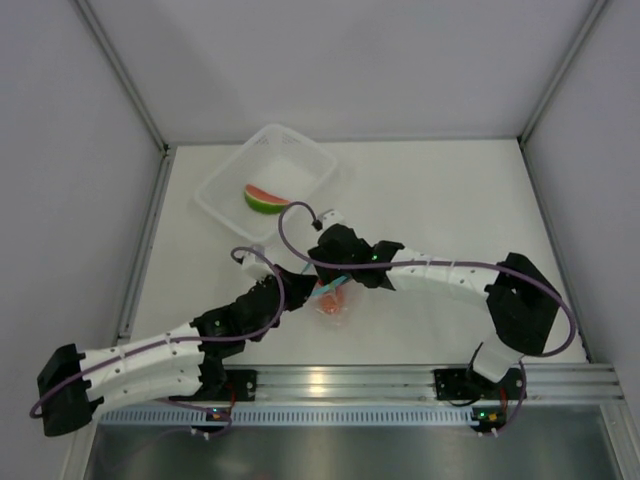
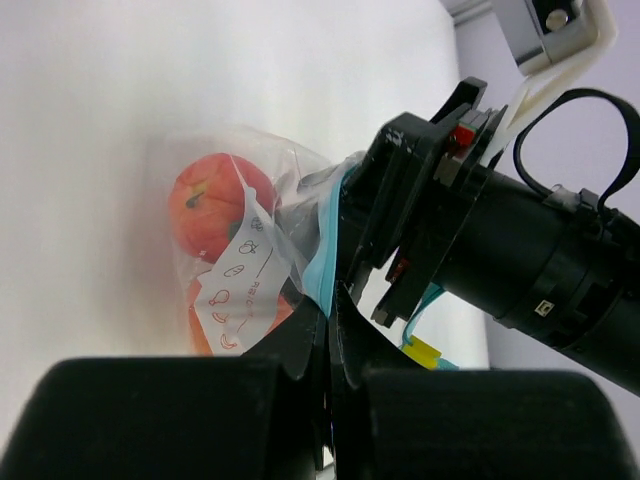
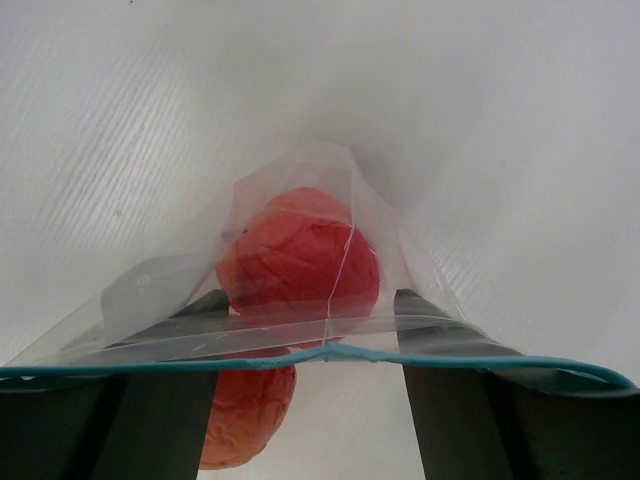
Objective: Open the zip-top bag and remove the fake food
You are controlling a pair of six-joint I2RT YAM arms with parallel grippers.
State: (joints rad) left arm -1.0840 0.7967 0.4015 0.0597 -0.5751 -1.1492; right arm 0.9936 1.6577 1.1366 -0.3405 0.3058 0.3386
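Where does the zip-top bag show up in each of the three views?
Top external: zip-top bag at table centre, low in the picture, where the two wrists meet, mostly covered by them.
Left wrist: zip-top bag left of centre, pinched in the closed left gripper.
Right wrist: zip-top bag fills the centre, its blue zip edge running across the lower part.
Shared landmark: the red fruit inside it, also seen at and.
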